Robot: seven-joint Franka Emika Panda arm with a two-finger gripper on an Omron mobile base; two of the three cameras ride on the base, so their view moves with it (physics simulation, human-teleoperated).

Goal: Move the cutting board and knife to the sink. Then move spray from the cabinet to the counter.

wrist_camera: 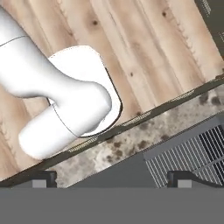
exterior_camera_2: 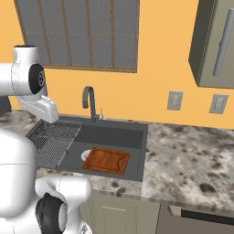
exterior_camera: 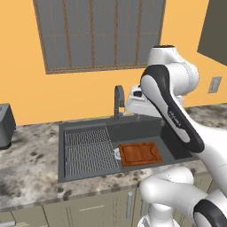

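The cutting board (exterior_camera: 140, 153) lies flat on the floor of the sink (exterior_camera: 133, 128), in the basin's open right-hand part, near the front wall and just beside the ribbed drain rack (exterior_camera: 88, 150) that takes up the left part. In the right base view the board (exterior_camera_2: 106, 160) sits toward the front of the basin, with a pale round drain (exterior_camera_2: 85, 155) showing at its left edge. The curved faucet (exterior_camera: 119, 101) rises from the back rim of the sink, about midway along it.

The speckled stone bench (exterior_camera_2: 192, 155) surrounds the sink and runs wide to the right of it; its front edge passes above beige drawer fronts (exterior_camera: 93, 207).

The tool (wrist_camera: 111, 178) has its two dark tips standing wide apart with nothing between them. In the hand view they sit high above the middle of the sink, with the rack's ribs (wrist_camera: 192, 155), a strip of bench and the wooden floor (wrist_camera: 144, 48) beyond.

Behind the sink is an orange wall with a shuttered window (exterior_camera: 97, 33). A dark appliance (exterior_camera: 5, 125) stands at the bench's left end.
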